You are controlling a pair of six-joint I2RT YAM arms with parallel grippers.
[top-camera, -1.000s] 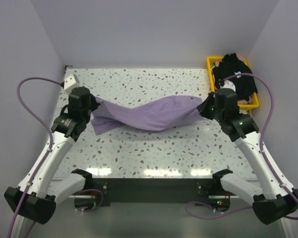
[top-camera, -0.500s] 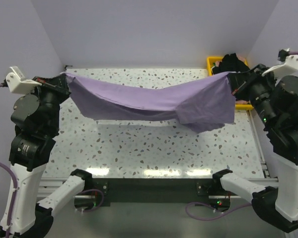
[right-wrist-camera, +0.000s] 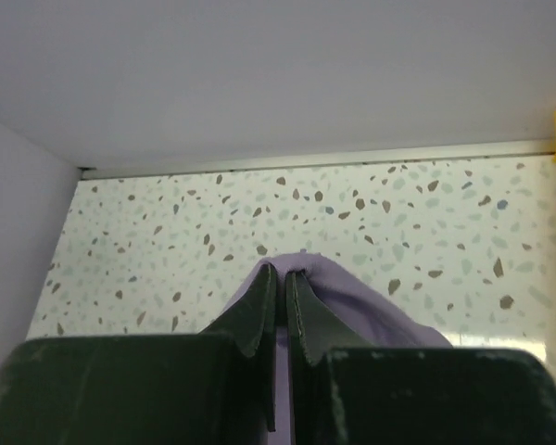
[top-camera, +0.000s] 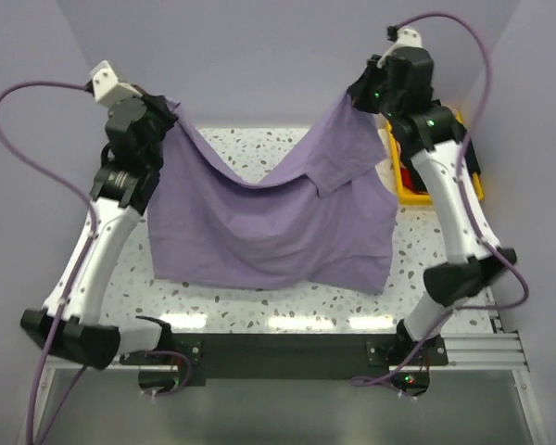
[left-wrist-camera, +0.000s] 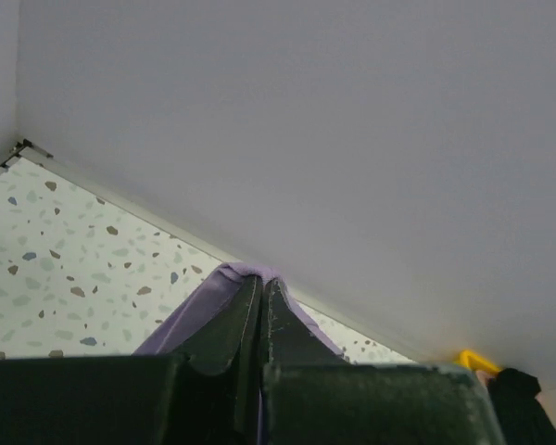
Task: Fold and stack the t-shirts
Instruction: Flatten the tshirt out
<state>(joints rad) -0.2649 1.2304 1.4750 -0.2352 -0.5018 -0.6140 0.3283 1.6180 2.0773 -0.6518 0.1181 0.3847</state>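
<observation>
The lavender-purple t-shirt (top-camera: 269, 222) hangs spread out in the air above the speckled table, held by its two upper corners. My left gripper (top-camera: 167, 109) is shut on the left corner, high near the back wall; purple cloth (left-wrist-camera: 224, 283) wraps over its closed fingertips. On the other side, my right gripper (top-camera: 360, 93) is shut on the right corner, cloth (right-wrist-camera: 352, 287) bunched over its tips. The shirt's top edge sags in a V between them and its lower hem reaches near the table's front edge. The black t-shirt (left-wrist-camera: 524, 408) lies in the basket at the back right, mostly hidden by my right arm.
A yellow plastic basket (top-camera: 415, 193) sits at the table's back right, partly behind the right arm. Grey walls close in the back and both sides. The speckled table (top-camera: 259, 144) shows behind and beside the hanging shirt.
Both arms have risen high and drawn toward the back wall. The shirt went from a twisted band low over the table to a stretched sheet, and now hangs open like a curtain.
</observation>
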